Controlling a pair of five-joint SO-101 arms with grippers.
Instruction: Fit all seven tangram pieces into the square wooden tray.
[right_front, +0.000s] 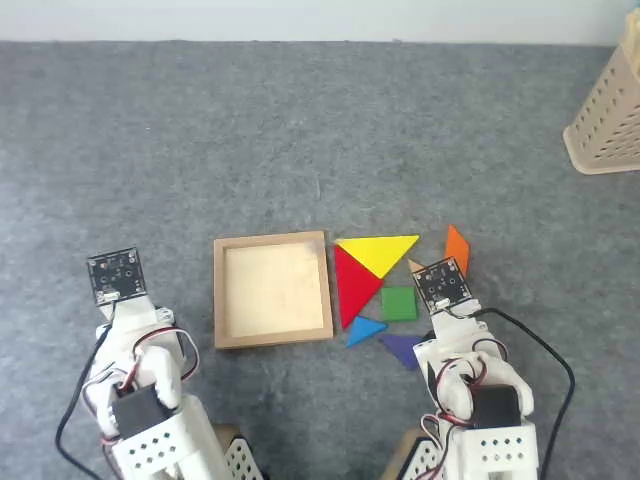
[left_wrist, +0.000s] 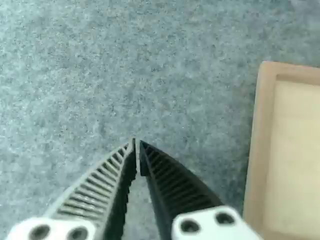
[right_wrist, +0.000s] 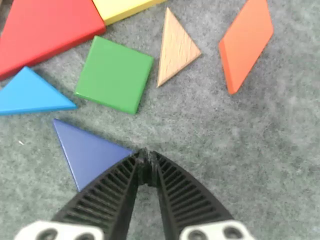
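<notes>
High view: I am looking down on the grey worktop (right_front: 300, 130). The square wooden tray (right_front: 219, 292) is lying between my two arms. All seven pieces are lying on the worktop outside it, clustered on the right arm's (right_front: 465, 365) side. The red triangle (right_front: 353, 283) is sitting just beside the tray's rim and the yellow triangle (right_front: 378, 252) is touching it. The green square (right_front: 398, 303), light blue triangle (right_front: 365, 330), dark blue triangle (right_front: 402, 347), small wooden triangle (right_front: 414, 265) and orange parallelogram (right_front: 457, 248) are lying closer to that arm. The left arm (right_front: 135, 350) is standing on the tray's other side.

Left wrist view: the left pincer (left_wrist: 136, 145) is pointing at bare worktop, its fingers drawn together with a thin slit between them. The tray's rim is lying off to one side, apart from the tips.

Right wrist view: the right pincer (right_wrist: 146, 155) is drawn together, gripping nothing. Its tips are sitting at the dark blue triangle's near corner. The green square is lying just ahead of the tips, and the remaining pieces are lying beyond it.
</notes>
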